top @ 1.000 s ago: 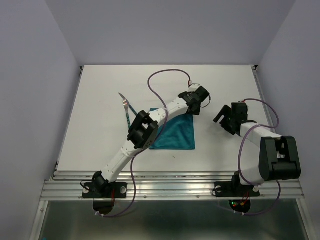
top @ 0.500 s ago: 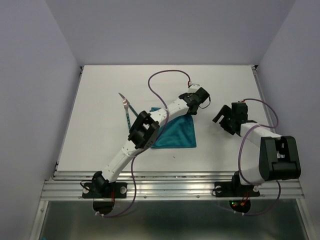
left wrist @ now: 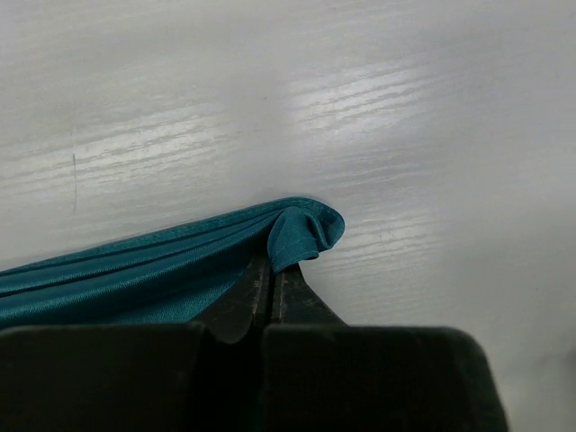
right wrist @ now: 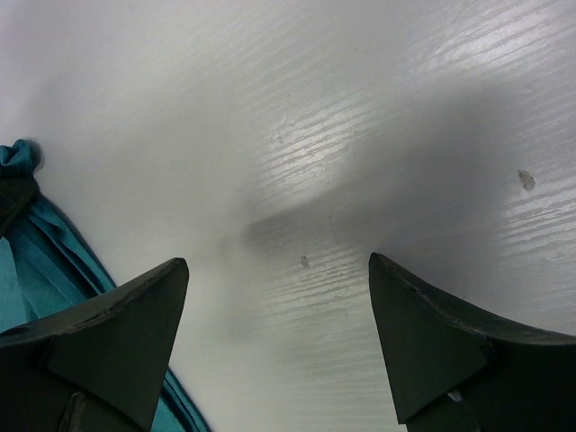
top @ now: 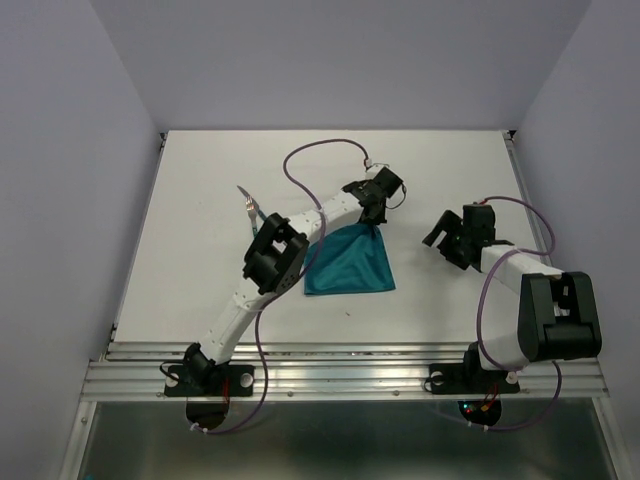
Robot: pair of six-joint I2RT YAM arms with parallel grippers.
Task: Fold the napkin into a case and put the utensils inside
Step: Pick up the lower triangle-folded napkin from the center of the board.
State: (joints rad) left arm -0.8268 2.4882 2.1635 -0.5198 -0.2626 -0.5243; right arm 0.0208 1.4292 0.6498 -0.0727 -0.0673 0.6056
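Evidently left gripper pinches napkin corner, perhaps lifted.

Bright, even light, with soft glare on the table.

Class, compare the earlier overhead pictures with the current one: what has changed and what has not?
The left gripper closed its fingers on the far right corner of the napkin and drew it slightly leftward, bunching the cloth. The right gripper stayed open beside it; the utensils did not move.
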